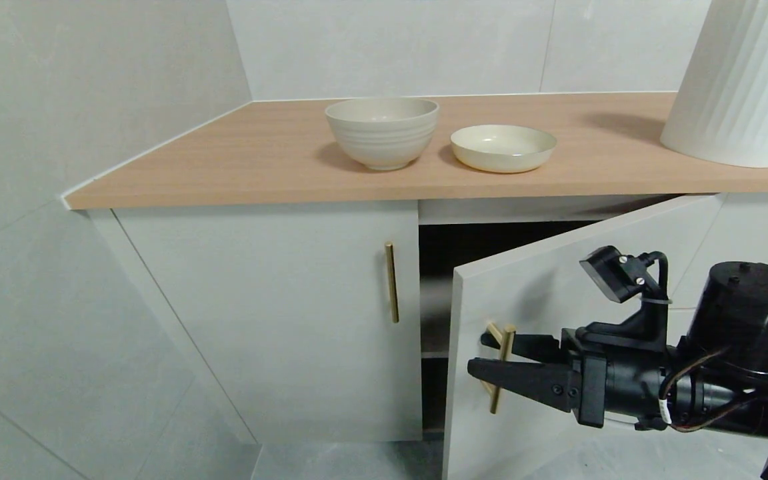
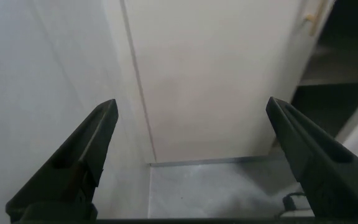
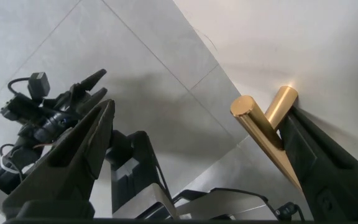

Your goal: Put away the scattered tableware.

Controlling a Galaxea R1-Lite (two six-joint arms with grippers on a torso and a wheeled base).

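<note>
The right gripper is level with the brass handle of the right-hand cupboard door, which stands ajar. The handle is an upright bar, and the gripper meets it sideways from the right. Its fingers are spread with one on each side of the bar, not pinching it. In the right wrist view the bar sits just beside one finger, with a wide gap to the other.

The tableware is on the countertop, up, farther back and to the left of this arm: a ribbed bowl and, just to its right, a shallow dish.

The left gripper, also spread and empty, hangs low before the shut left door. I'd say the right arm is the one placed to swing the door wider.
</note>
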